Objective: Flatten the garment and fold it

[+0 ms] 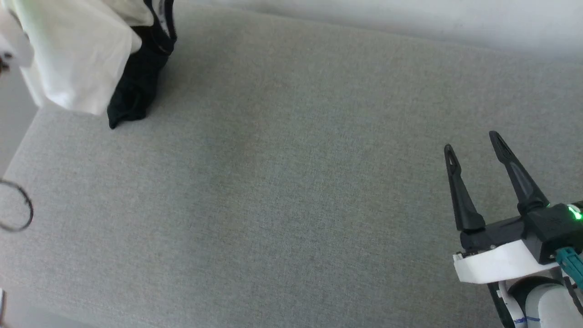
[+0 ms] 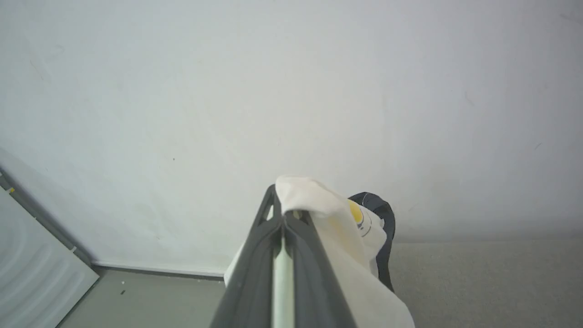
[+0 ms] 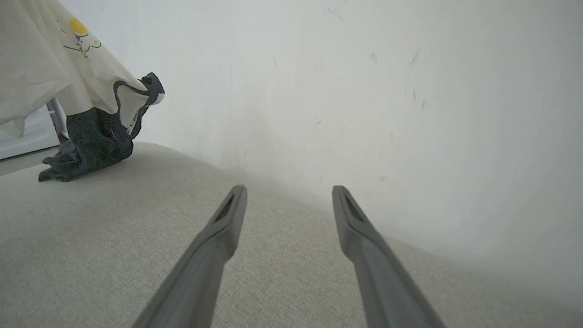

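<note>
The left gripper [image 2: 284, 200] clamped the raglan shirt [image 2: 350, 273] aloft for flattening; the released right gripper [image 1: 471, 142], well apart, probably needed a free edge.

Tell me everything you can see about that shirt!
The shirt is thin, soft-looking white cloth with black sleeves and a black neckline, plus a small cartoon print with a yellow circle. It hangs bunched and crumpled, not flat, at the far left corner of the grey cushion. The left gripper is shut on a white fold, holding it up. One black sleeve droops down and rests on the cushion.
</note>
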